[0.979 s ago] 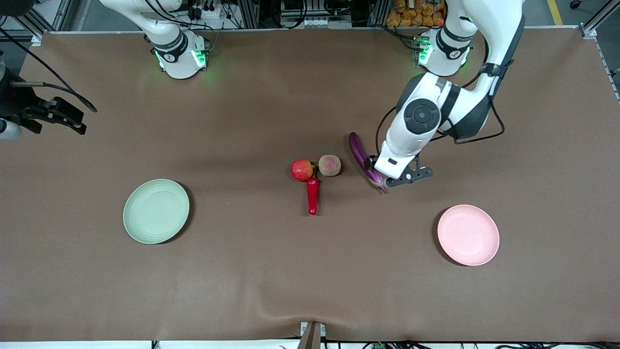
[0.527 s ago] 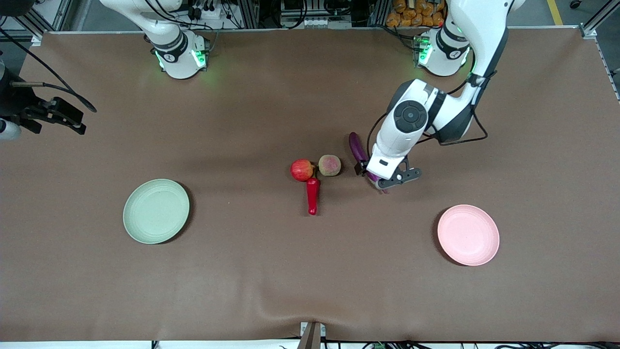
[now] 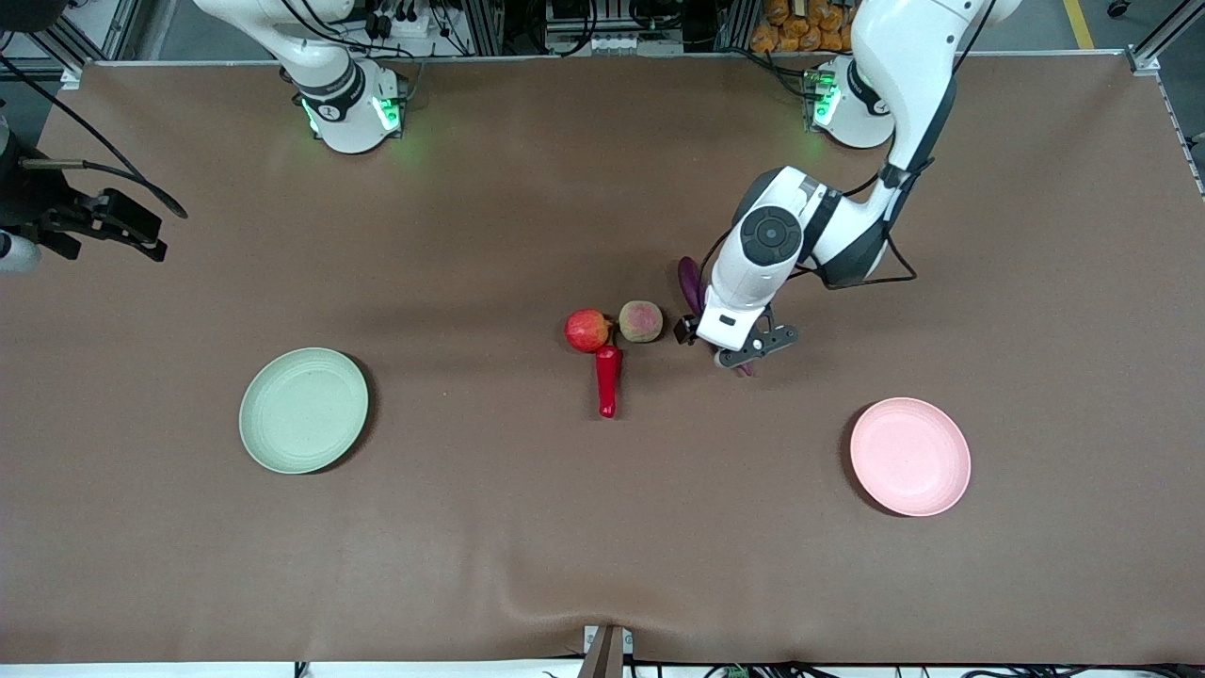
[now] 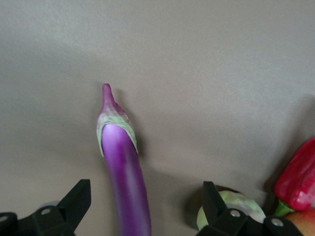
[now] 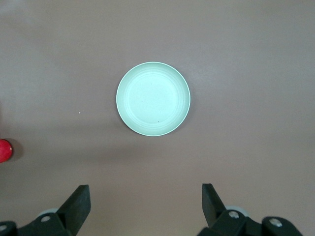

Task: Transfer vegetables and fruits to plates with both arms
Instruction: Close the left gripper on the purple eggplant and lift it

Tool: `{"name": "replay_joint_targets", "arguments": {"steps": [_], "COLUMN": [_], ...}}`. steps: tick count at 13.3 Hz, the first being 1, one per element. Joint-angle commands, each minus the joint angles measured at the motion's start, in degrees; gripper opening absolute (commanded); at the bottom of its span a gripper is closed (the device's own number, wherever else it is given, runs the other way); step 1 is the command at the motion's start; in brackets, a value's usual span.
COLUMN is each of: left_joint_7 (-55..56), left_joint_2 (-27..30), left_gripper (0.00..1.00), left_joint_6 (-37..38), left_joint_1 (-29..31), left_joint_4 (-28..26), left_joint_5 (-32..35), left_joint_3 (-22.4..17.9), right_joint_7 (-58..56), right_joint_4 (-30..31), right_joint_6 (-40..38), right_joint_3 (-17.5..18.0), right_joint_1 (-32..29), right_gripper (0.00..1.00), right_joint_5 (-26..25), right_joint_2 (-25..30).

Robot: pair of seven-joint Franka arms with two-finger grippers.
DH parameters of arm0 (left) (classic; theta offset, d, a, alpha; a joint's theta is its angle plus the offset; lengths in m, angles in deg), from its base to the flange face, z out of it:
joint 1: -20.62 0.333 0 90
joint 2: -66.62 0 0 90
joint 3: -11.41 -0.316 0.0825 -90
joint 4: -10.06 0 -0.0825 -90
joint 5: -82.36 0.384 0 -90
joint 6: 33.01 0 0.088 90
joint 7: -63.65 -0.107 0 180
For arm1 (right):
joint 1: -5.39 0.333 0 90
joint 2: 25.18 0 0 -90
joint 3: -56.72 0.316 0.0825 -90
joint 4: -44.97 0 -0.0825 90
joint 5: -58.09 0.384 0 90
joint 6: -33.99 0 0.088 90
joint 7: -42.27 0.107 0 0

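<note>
The purple eggplant [image 3: 688, 275] lies under my left gripper [image 3: 723, 347], which hides most of it in the front view. In the left wrist view the eggplant [image 4: 123, 162] runs between the open fingers of that gripper [image 4: 146, 201], with a gap on each side. Beside it sit the peach-like fruit [image 3: 640, 321], the red pomegranate-like fruit [image 3: 587, 330] and the red chili [image 3: 608, 379]. The pink plate [image 3: 909, 456] lies toward the left arm's end, the green plate [image 3: 303, 410] toward the right arm's end. My right gripper [image 5: 146, 206] hangs open and empty high at the right arm's end of the table.
My black right gripper [image 3: 94, 221] juts over the table edge at the right arm's end. The brown cloth [image 3: 602, 527] is bare between the plates and the front edge. The peach [image 4: 241, 204] and chili [image 4: 298, 177] lie close to one left finger.
My left gripper has moved along the eggplant toward the fruits, and now covers more of it. The fruits, the chili, the plates and the right arm have not moved.
</note>
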Motion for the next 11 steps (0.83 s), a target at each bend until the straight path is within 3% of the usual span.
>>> {"name": "replay_joint_targets", "arguments": {"steps": [1, 8, 9, 11], "left_joint_7": [2.3, 8.0, 8.0, 8.0], "left_joint_2": [-2.2, -4.2, -4.2, -4.4], "left_gripper": [1.0, 1.0, 0.79, 0.28], "left_joint_6": [-3.1, -5.2, -5.2, -5.1], "left_joint_1": [-0.9, -2.7, -2.7, -3.2], "left_joint_4": [-0.8, -3.1, -3.4, -3.4], "left_joint_5": [1.3, 1.7, 1.7, 1.7], "left_joint_3": [-0.4, -0.5, -0.4, -0.5], "right_joint_7": [-0.9, -0.9, -0.9, -0.9], "right_joint_4": [2.0, 2.0, 2.0, 2.0], "right_joint_6": [0.8, 0.8, 0.8, 0.8], "right_joint_3": [1.0, 1.0, 1.0, 0.9], "right_joint_1": [-1.6, -1.6, -1.6, -1.6], "right_gripper": [1.0, 1.0, 1.0, 1.0], "right_joint_5": [0.6, 0.6, 0.6, 0.6], "right_joint_2": [1.8, 1.8, 1.9, 1.8]}}
